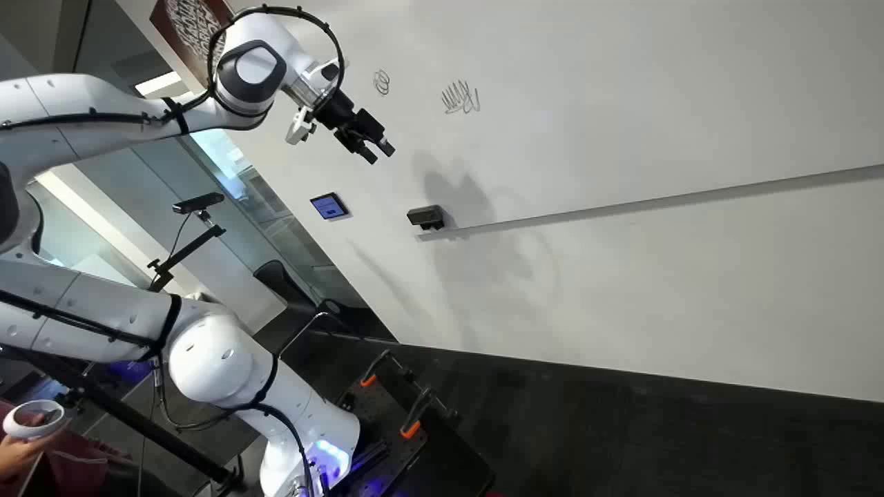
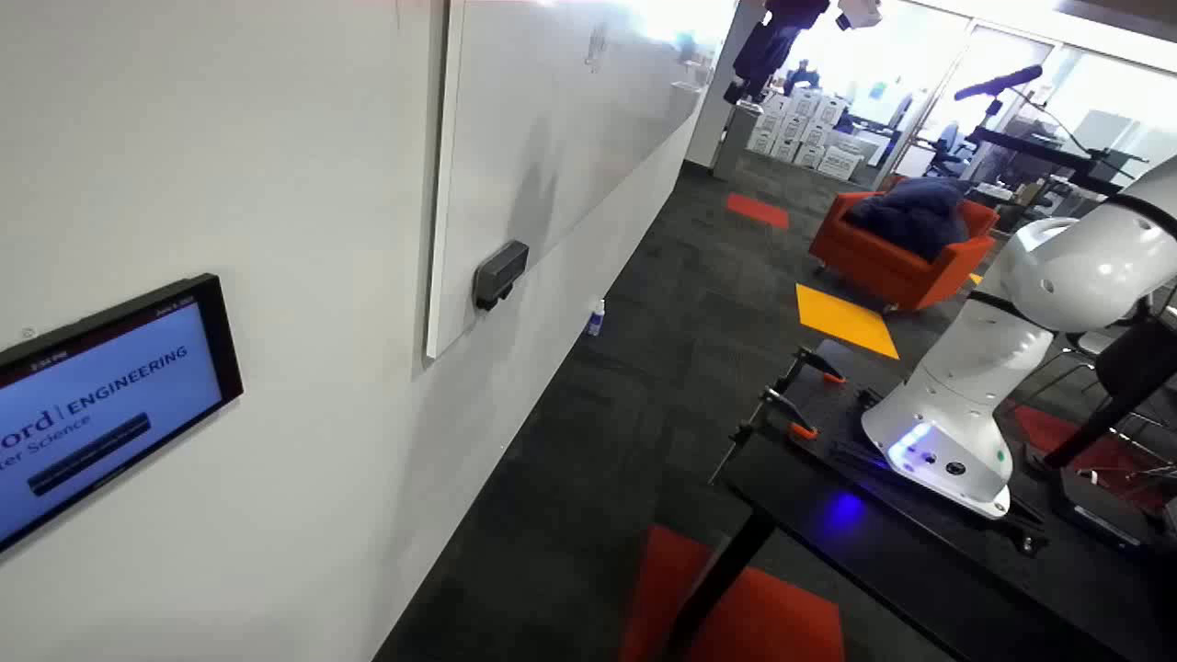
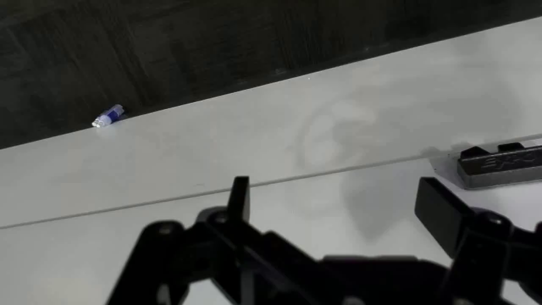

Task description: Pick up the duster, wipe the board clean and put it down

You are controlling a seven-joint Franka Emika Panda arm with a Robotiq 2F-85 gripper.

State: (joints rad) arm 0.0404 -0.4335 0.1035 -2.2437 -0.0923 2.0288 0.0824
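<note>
The duster (image 1: 423,217) is a dark block at the board's lower corner beside its bottom edge. It also shows in an exterior view (image 2: 501,274) and at the right edge of the wrist view (image 3: 504,166), partly cut off, with two black bumps on its side. The whiteboard (image 1: 621,103) carries a grey zigzag scribble (image 1: 460,97) and a small looped scribble (image 1: 381,81). My gripper (image 1: 382,153) is in front of the board, above and apart from the duster. In the wrist view the fingers (image 3: 333,181) are wide apart with nothing between them.
A wall tablet (image 1: 329,206) hangs beyond the board's end, close to the duster. A white and blue bottle (image 2: 596,318) stands on the floor by the wall. Clamps (image 2: 789,405) stick up from the black table (image 2: 828,515) at my base. A camera stand (image 1: 198,203) is nearby.
</note>
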